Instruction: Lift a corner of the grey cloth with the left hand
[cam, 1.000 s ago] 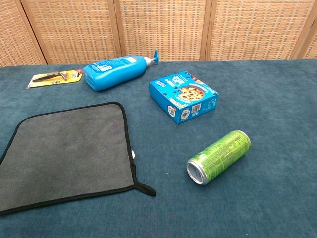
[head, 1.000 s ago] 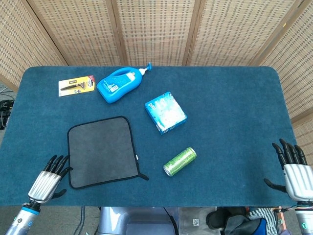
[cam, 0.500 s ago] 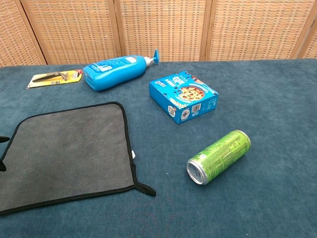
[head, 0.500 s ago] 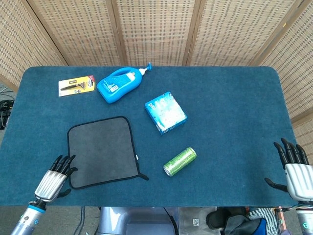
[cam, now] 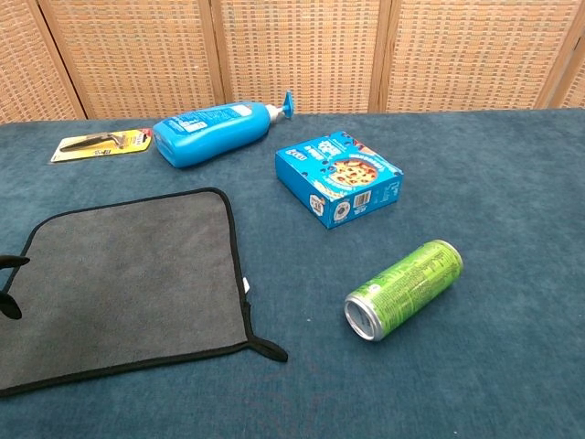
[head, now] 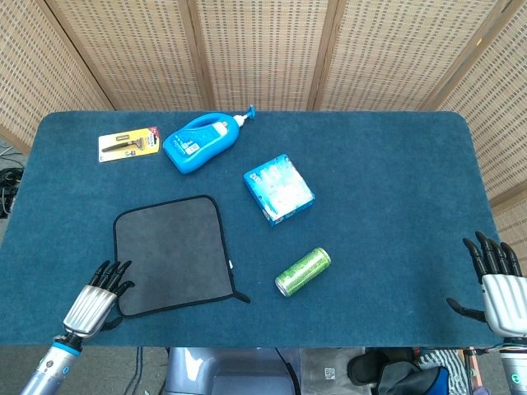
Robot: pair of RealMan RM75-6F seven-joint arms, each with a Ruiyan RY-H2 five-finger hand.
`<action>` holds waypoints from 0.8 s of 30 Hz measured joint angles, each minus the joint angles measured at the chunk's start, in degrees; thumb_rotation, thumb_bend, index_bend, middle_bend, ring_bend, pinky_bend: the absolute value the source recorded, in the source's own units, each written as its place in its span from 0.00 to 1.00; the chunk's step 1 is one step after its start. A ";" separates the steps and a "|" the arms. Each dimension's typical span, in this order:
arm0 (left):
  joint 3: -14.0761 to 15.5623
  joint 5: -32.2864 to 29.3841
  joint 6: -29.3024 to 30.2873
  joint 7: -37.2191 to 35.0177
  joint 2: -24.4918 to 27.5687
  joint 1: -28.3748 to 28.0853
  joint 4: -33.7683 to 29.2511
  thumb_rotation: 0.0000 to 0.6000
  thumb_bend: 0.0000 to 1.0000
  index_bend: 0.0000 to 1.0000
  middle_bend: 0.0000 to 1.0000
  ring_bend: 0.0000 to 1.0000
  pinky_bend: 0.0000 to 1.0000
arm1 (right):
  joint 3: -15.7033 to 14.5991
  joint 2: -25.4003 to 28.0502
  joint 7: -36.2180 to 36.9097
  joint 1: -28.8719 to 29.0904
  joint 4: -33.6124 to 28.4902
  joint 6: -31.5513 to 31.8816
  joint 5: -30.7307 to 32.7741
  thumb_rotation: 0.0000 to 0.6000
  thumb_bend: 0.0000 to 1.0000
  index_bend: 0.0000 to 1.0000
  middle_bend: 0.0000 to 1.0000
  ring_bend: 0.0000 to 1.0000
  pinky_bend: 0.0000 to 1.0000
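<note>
The grey cloth (head: 171, 255) (cam: 128, 283) with a black hem lies flat on the blue table, left of the middle. My left hand (head: 95, 301) hovers at the cloth's near-left corner with fingers spread and nothing in it; its black fingertips (cam: 9, 285) show at the left edge of the chest view, over the cloth's edge. My right hand (head: 497, 290) is open at the table's near-right edge, far from the cloth.
A green can (head: 302, 271) (cam: 402, 288) lies on its side right of the cloth. A blue box (head: 278, 189) (cam: 339, 178) sits mid-table. A blue pump bottle (head: 202, 141) (cam: 212, 131) and a carded tool pack (head: 128, 143) (cam: 101, 144) lie at the back left.
My left hand has moved right toward the cloth's near-left corner, and its fingertips have come into the chest view. The cloth still lies flat. The right hand has barely moved.
</note>
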 measured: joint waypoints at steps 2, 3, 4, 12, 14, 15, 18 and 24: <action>-0.02 -0.23 -0.53 0.17 -0.04 -0.26 -0.26 1.00 0.18 0.29 0.00 0.00 0.00 | 0.05 -0.05 0.06 -0.05 0.03 0.21 -0.07 1.00 0.00 0.00 0.00 0.00 0.00; -0.03 -0.32 -0.67 0.22 -0.10 -0.35 -0.39 1.00 0.18 0.29 0.00 0.00 0.00 | 0.07 -0.06 0.09 -0.08 0.06 0.26 -0.08 1.00 0.00 0.00 0.00 0.00 0.00; -0.04 -0.38 -0.79 0.29 -0.16 -0.43 -0.47 1.00 0.18 0.29 0.00 0.00 0.00 | 0.09 -0.08 0.14 -0.09 0.09 0.26 -0.05 1.00 0.00 0.00 0.00 0.00 0.00; -0.23 -0.90 -1.54 1.44 -0.61 -1.03 -0.91 1.00 0.19 0.30 0.00 0.00 0.00 | 0.18 -0.11 0.31 -0.12 0.13 0.36 -0.03 1.00 0.00 0.00 0.00 0.00 0.00; -0.23 -0.99 -1.79 1.70 -0.71 -1.17 -0.96 1.00 0.19 0.31 0.00 0.00 0.00 | 0.24 -0.11 0.40 -0.16 0.15 0.48 -0.02 1.00 0.00 0.00 0.00 0.00 0.00; -0.24 -1.03 -1.88 1.85 -0.78 -1.24 -0.97 1.00 0.20 0.31 0.00 0.00 0.00 | 0.27 -0.11 0.48 -0.18 0.17 0.54 0.00 1.00 0.00 0.00 0.00 0.00 0.00; -0.29 -1.19 -1.97 2.13 -0.98 -1.40 -0.96 1.00 0.22 0.32 0.00 0.00 0.00 | 0.35 -0.13 0.56 -0.22 0.25 0.66 0.04 1.00 0.00 0.00 0.00 0.00 0.00; -0.13 -1.41 -2.29 2.39 -0.77 -1.61 -1.07 1.00 0.25 0.36 0.00 0.00 0.00 | 0.46 -0.15 0.73 -0.27 0.36 0.78 0.09 1.00 0.00 0.00 0.00 0.00 0.00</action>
